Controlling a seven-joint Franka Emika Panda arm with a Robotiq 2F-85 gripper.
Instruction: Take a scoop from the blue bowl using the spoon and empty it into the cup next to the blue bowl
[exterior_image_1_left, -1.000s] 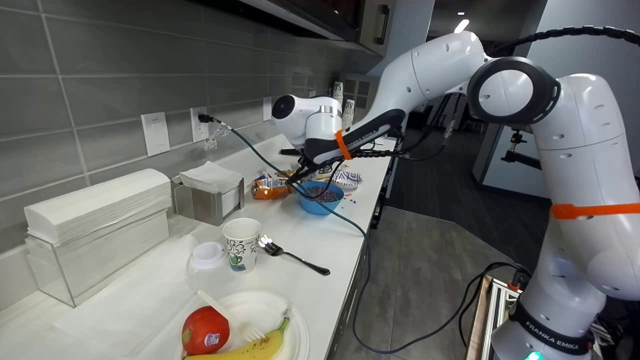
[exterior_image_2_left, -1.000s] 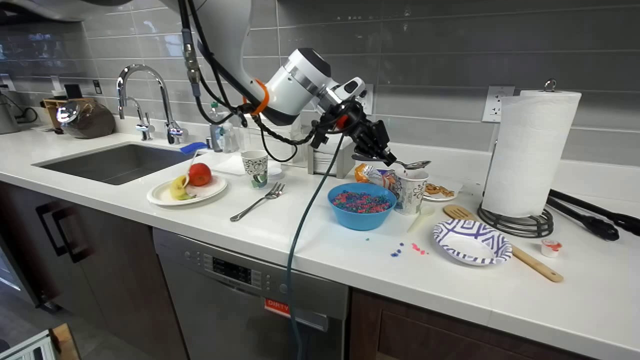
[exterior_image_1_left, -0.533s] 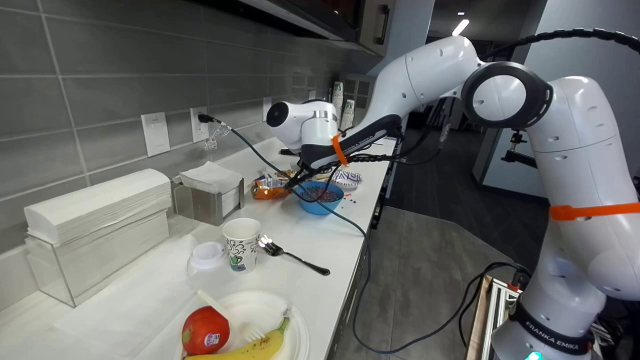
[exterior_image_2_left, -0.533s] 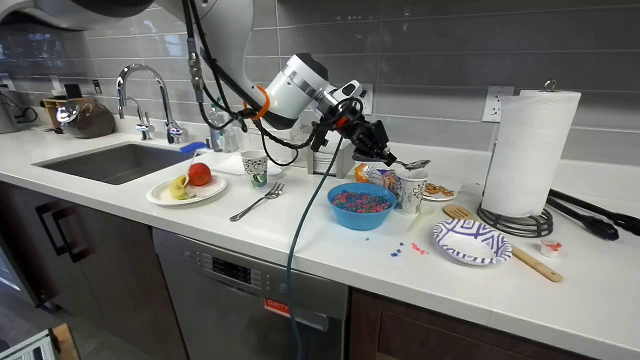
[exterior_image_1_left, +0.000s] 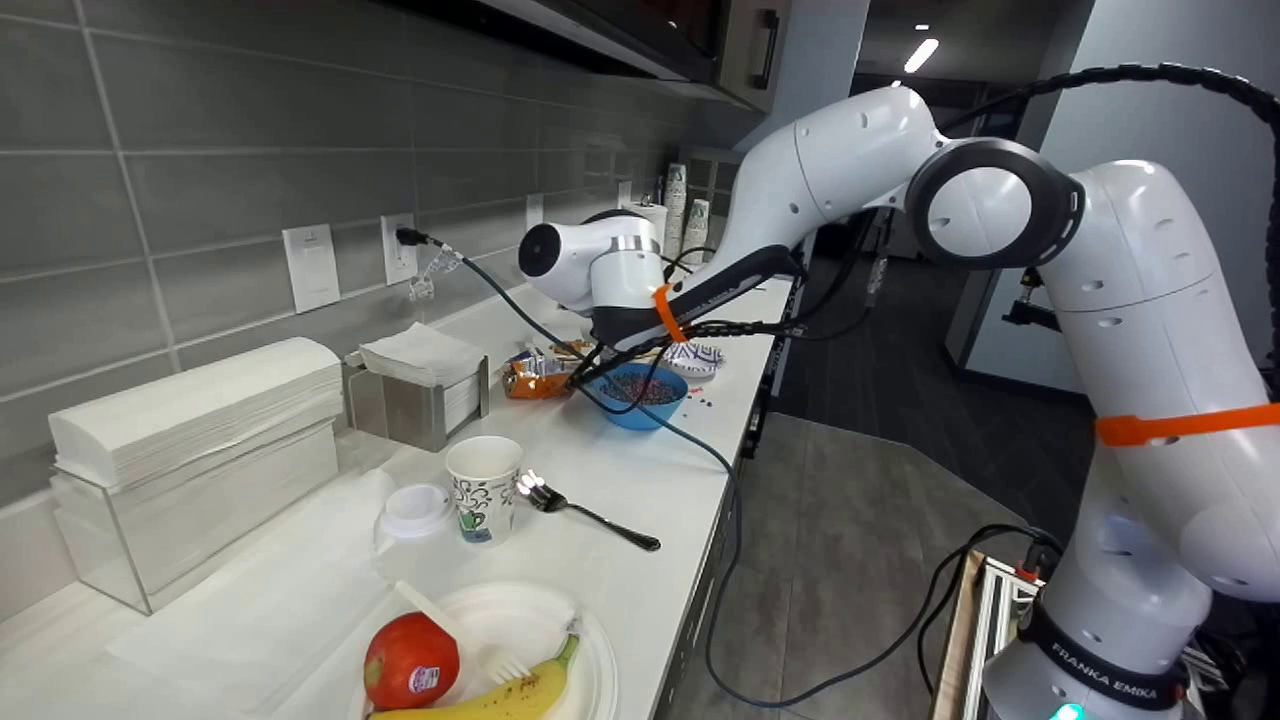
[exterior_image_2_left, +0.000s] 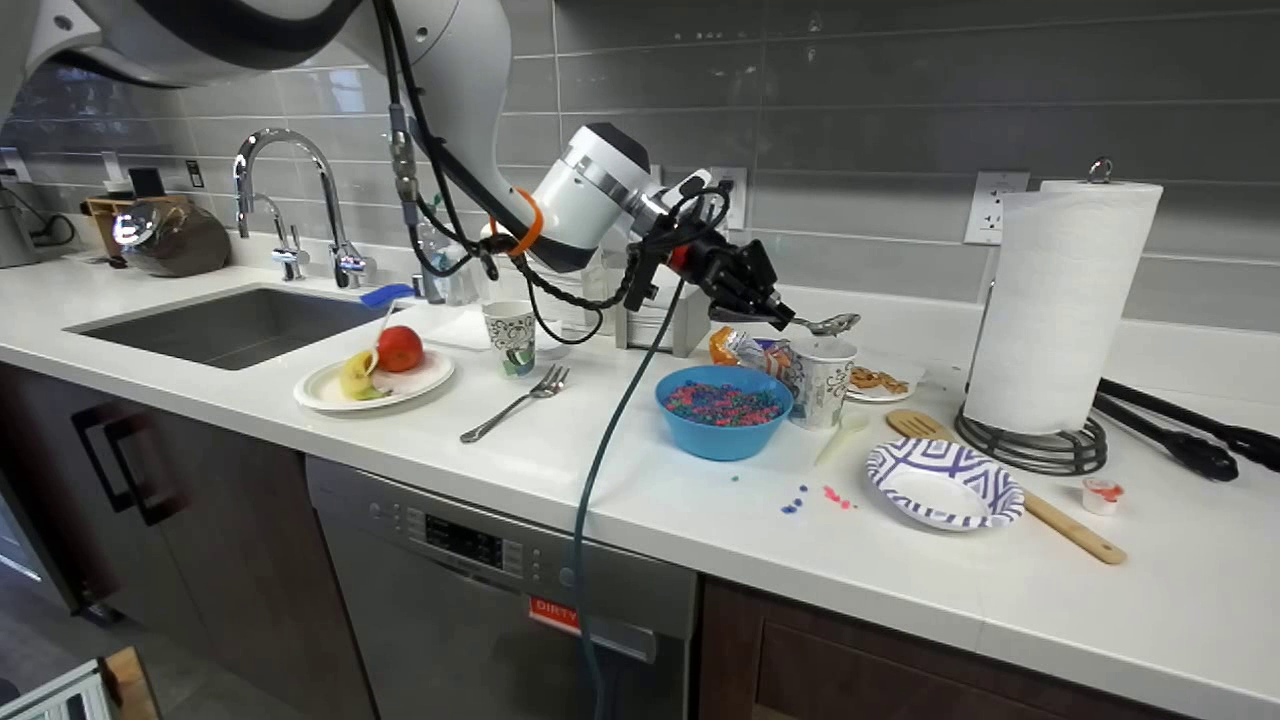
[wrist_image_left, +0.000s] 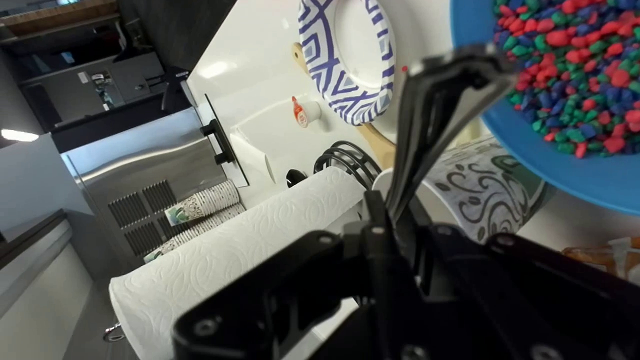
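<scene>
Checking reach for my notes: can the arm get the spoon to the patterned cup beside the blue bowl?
Probably yes: the claw holds the spoon, seemingly just above the cup, with nothing visible blocking the cup's mouth.

Wrist view: bright glare on counter (wrist_image_left: 215, 69), spoon (wrist_image_left: 417, 125) blurred.

In both exterior views the arm (exterior_image_1_left: 860, 160) sits lower than before. Its elbow (exterior_image_1_left: 978, 210) lies further down and left in the upper right of an exterior view, as does the wrist (exterior_image_1_left: 622, 280), letting the top of the paper towel roll (exterior_image_1_left: 654, 217) show behind it at upper centre. The black cable (exterior_image_1_left: 1180, 74) now bends down along the right edge. In an exterior view the pale link (exterior_image_2_left: 150, 45) fills more of the upper left corner; near centre the tool (exterior_image_2_left: 782, 312) lies flatter and the spoon (exterior_image_2_left: 834, 324) slightly higher.
</scene>
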